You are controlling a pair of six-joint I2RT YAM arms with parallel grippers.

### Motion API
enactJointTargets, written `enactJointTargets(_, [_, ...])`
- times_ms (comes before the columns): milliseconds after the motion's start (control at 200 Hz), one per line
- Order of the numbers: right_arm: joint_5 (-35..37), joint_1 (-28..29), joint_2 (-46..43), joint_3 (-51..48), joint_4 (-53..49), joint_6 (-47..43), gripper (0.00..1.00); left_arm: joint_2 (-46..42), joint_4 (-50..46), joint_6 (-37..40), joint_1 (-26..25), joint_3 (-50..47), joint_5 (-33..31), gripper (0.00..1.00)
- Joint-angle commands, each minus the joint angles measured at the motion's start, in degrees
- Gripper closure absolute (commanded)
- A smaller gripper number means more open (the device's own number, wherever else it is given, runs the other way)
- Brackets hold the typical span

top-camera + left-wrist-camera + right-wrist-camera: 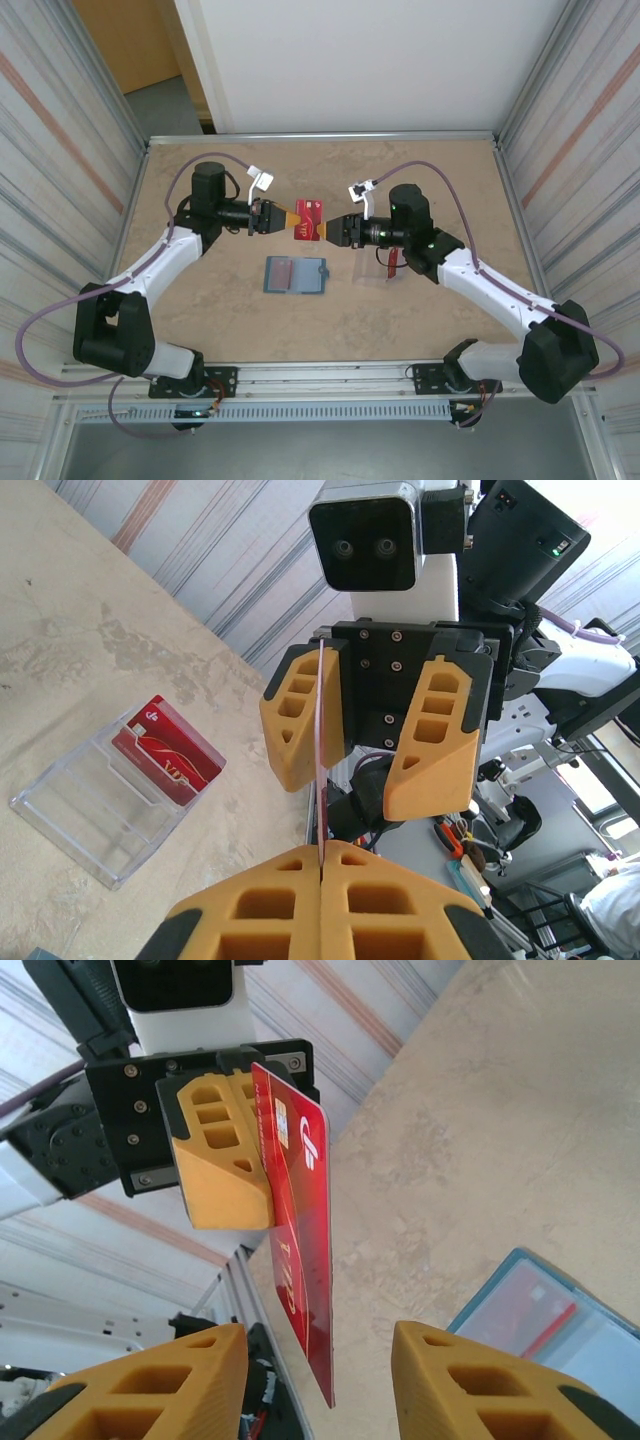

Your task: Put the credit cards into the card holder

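1. Clamped between the pressed-together orange pads of the left tool: a thin, glossy red rectangular credit card, kept on edge in the air above the middle of the desk, probably so that its free end is offered across.
2. Facing it from the right, the right tool, pads apart, one on each side of the card's free end and not closed on it; seemingly lined up for a handover or a regrip.
3. Just near of the raised card, flat and opened out on the desk, the small teal-blue folding card holder, pockets upward for loading; a red patch in one pocket.
4. Right of the holder, a clear plastic case with a second red card propped inside, likely next to go.
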Motion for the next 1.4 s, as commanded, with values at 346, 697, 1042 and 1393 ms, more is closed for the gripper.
enactJointTargets(346, [-3.4, -0.2, 1.9, 3.02, 1.62, -0.79, 0.83, -1.62, -0.88, 2.65, -1.21, -0.2, 2.36, 1.0])
enactJointTargets(697, [-2.32, -1.53, 1.24, 0.54, 2.03, 0.12, 1.0, -3.09, -8.33, 7.29, 1.49, 2.15, -0.53, 0.6])
enactJointTargets(1042, [1.89, -0.69, 4.21, -1.0, -9.48, 0.58, 1.0, -7.27, -43.15, 27.25, 6.94, 6.27, -28.72, 0.78])
enactJointTargets(1393, [7.24, 2.08, 19.9, 7.11, -21.97, 2.68, 1.0, 4.99, -45.58, 38.76, 2.89, 4.38, -42.83, 1.0])
